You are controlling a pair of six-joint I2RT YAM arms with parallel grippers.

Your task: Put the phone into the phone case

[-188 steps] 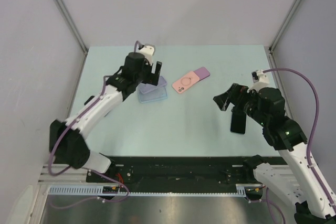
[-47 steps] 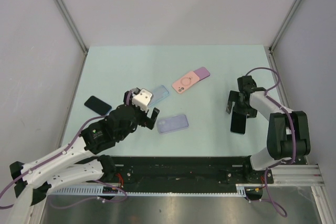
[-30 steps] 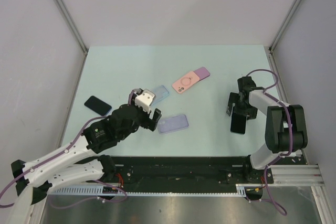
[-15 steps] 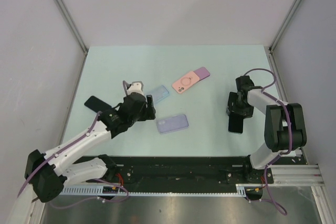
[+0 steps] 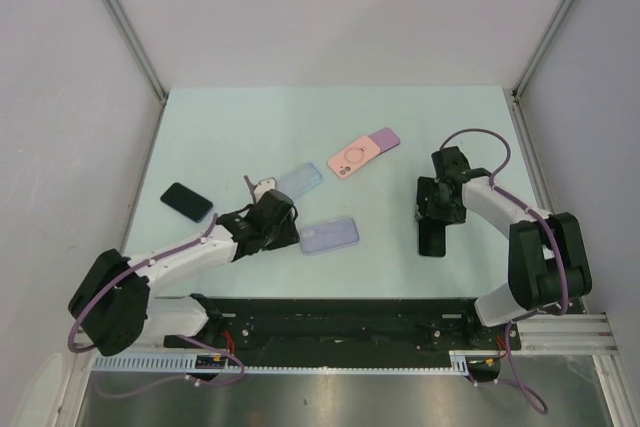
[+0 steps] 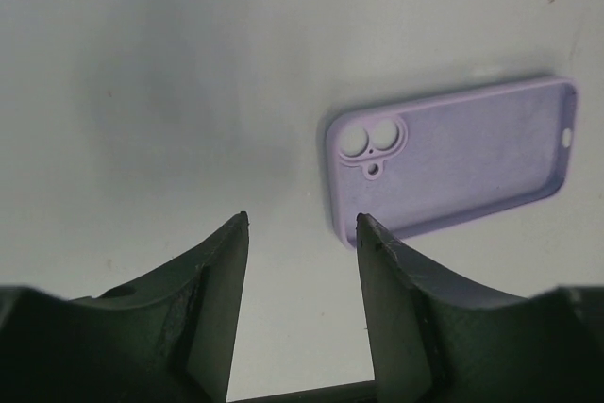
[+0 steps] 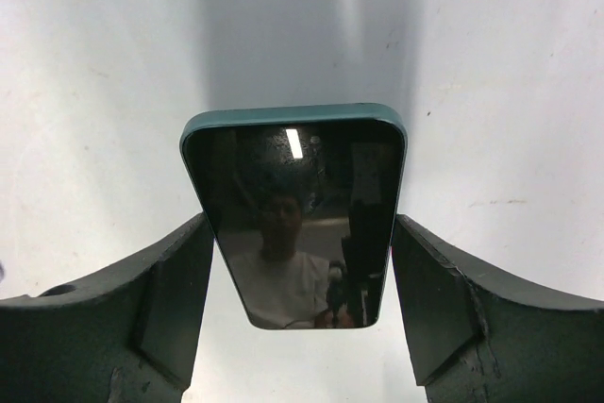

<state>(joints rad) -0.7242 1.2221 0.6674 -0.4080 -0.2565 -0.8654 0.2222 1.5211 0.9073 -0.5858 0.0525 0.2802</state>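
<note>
A dark phone with a teal rim (image 7: 294, 214) sits between my right gripper's fingers (image 7: 179, 280), both pressing its long sides. In the top view the right gripper (image 5: 433, 219) is over that phone (image 5: 432, 240) at the right of the table. An empty lilac case (image 6: 453, 158) lies open side up, camera holes at its left end. My left gripper (image 6: 302, 216) is open and empty, low over the table, its right fingertip at the case's left corner. The top view shows the left gripper (image 5: 283, 230) just left of the lilac case (image 5: 330, 235).
A second black phone (image 5: 187, 201) lies at the left. A clear light-blue case (image 5: 300, 180) lies behind the left gripper. A pink case on a purple one (image 5: 362, 154) lies at the back middle. Grey walls stand on three sides.
My right gripper has closed around the teal-rimmed phone and moved it left toward the middle. My left arm has stretched lower and its gripper is still moving toward the lilac case's left end.
</note>
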